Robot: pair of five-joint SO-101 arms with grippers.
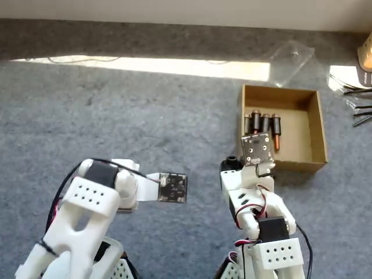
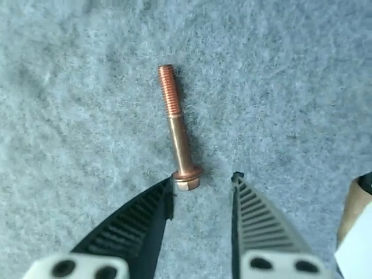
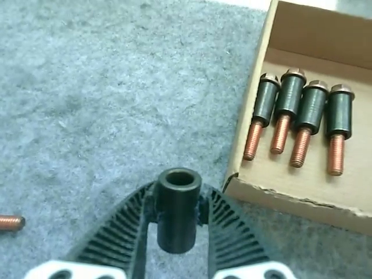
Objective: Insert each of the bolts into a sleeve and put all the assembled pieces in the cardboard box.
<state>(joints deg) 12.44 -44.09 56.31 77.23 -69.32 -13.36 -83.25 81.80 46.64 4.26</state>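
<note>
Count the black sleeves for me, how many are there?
5. Four sleeves lie side by side in the cardboard box, each on a bolt. The fifth sleeve is held in the right gripper, beside the box.

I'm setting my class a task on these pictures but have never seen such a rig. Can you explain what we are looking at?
These are two small white robot arms, seen from above in one picture. Each other picture comes from a camera on one arm's wrist. The left gripper is open, its tips by the head of a copper bolt lying on the grey carpet. The right gripper holds a black sleeve beside the cardboard box, where four bolts already sleeved lie side by side.
</note>
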